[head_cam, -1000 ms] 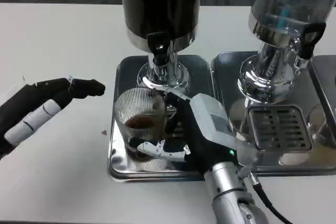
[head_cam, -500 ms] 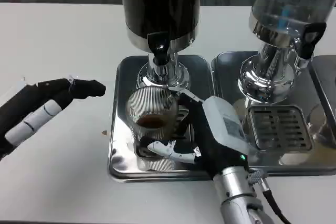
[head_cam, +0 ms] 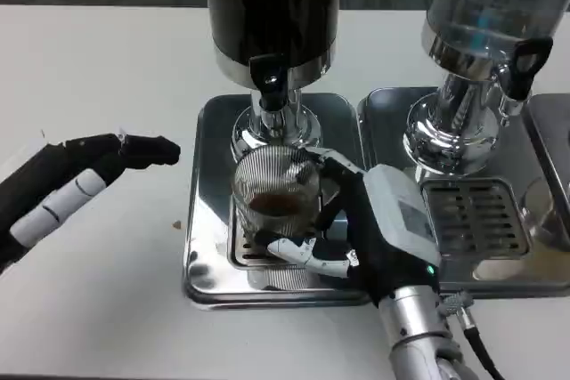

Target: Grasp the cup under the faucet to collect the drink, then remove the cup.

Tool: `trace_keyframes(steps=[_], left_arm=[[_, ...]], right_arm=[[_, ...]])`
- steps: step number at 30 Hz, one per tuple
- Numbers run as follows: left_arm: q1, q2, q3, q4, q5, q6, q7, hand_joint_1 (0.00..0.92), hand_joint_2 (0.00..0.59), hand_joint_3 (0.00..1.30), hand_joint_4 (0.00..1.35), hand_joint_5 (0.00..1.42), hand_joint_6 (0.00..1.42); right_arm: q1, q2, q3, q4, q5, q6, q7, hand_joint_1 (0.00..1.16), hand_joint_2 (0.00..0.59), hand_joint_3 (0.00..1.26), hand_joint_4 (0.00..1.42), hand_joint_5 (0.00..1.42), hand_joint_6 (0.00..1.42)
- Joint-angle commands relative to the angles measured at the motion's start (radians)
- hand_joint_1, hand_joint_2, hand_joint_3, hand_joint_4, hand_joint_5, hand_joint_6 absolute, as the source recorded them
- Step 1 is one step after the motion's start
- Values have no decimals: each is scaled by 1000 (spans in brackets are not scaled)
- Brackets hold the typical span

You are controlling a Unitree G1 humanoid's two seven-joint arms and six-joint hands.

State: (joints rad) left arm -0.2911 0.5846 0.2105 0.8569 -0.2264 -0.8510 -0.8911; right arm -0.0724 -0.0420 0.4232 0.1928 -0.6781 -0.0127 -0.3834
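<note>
A ribbed clear cup with a little dark drink in its bottom is held just over the drip tray, just below the black faucet of the dark dispenser. My right hand grips the cup from its right side, fingers wrapped around its front and back. My left hand hovers over the white table well to the left of the tray, fingers stretched out and holding nothing.
A second dispenser with a clear tank stands on its own tray with a grate at the right. Its black tap juts out to the right. Bare white table lies to the left and front.
My right hand has carried the cup to the right and slightly back, bringing it beneath the faucet. The left hand has stayed put.
</note>
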Motion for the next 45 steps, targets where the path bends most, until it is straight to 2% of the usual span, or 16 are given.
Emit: trace_keyframes(steps=[1, 17, 28, 45], left_arm=[[-18, 3, -14, 14, 10, 7, 0, 0, 208, 404, 327, 254, 232], [-30, -1, -38, 30, 7, 5, -3, 0, 208, 404, 327, 254, 232], [-31, -7, -45, 32, 9, -3, -4, 0, 209, 404, 322, 254, 232], [-22, -19, -63, 30, 13, -15, -5, 0, 210, 393, 314, 254, 232]], right_arm=[[8, 1, -16, -41, 17, -20, -4, 851, 508, 442, 551, 798, 1210], [58, -5, -48, -129, 11, -3, 2, 800, 470, 468, 579, 833, 1226], [119, -25, -77, -204, 16, 8, 38, 780, 437, 495, 599, 850, 1243], [216, -45, -104, -328, 23, 18, 89, 765, 424, 497, 609, 854, 1260]])
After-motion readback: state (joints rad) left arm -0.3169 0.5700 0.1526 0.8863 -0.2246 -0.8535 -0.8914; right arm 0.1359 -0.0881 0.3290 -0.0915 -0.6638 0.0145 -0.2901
